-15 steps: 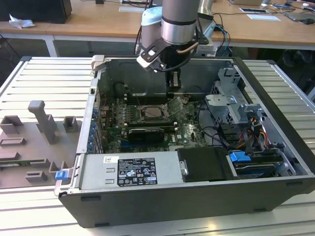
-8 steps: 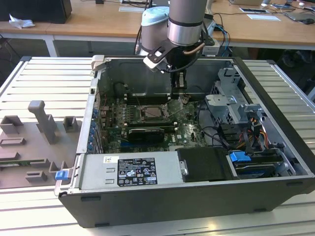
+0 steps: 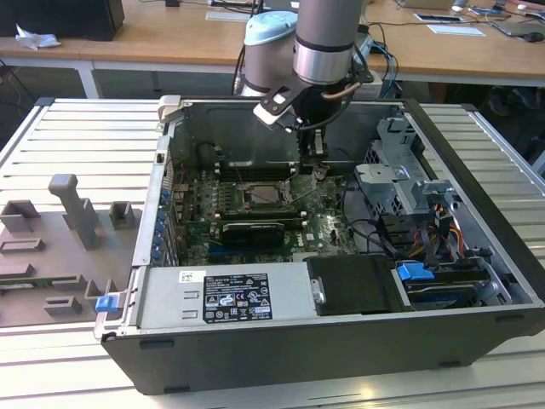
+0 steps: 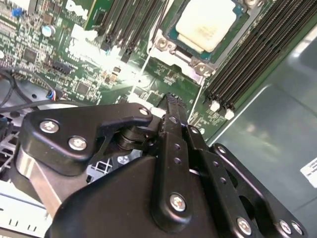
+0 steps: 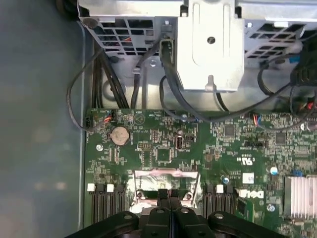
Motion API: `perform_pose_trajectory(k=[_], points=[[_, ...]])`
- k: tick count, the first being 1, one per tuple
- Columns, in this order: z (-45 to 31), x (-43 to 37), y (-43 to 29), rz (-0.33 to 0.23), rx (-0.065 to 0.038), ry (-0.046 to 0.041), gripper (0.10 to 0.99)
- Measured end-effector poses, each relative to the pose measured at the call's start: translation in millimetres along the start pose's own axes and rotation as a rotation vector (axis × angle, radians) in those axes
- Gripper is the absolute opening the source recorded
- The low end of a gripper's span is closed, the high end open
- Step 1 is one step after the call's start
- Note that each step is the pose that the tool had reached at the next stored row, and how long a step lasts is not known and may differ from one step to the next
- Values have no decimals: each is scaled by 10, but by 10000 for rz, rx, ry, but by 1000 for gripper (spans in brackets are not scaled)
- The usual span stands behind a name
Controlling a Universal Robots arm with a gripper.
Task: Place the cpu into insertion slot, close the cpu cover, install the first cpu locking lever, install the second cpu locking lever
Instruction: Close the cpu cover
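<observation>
- My fingers [image 4: 171, 106] are pressed tight together, and I see nothing between them.
- The cpu [image 4: 204, 22] is pale and square. It lies flat in the insertion slot [image 4: 168, 47].
- The cpu is near my tips but apart from them. I do not touch it.
- In the exterior view my arm [image 3: 328, 43] reaches down into the computer case [image 3: 341, 358]. My fingers hang just to the exterior view's right of the insertion slot.
- Long black memory slots [image 4: 247, 64] run along both sides of the insertion slot.
- In the first wrist view my fingers are over the green board [image 5: 158, 144].
- The computer case sits on the bench [image 3: 51, 375].
</observation>
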State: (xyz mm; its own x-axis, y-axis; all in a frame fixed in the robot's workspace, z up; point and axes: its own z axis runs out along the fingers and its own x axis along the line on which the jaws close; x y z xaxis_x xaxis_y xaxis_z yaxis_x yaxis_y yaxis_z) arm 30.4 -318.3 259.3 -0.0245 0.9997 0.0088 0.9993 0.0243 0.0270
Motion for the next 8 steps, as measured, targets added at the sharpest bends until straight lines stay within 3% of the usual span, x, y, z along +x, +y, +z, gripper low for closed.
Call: perform_pose_trajectory(k=[8], points=[[24, 2, 138, -10, 1, -2, 106]])
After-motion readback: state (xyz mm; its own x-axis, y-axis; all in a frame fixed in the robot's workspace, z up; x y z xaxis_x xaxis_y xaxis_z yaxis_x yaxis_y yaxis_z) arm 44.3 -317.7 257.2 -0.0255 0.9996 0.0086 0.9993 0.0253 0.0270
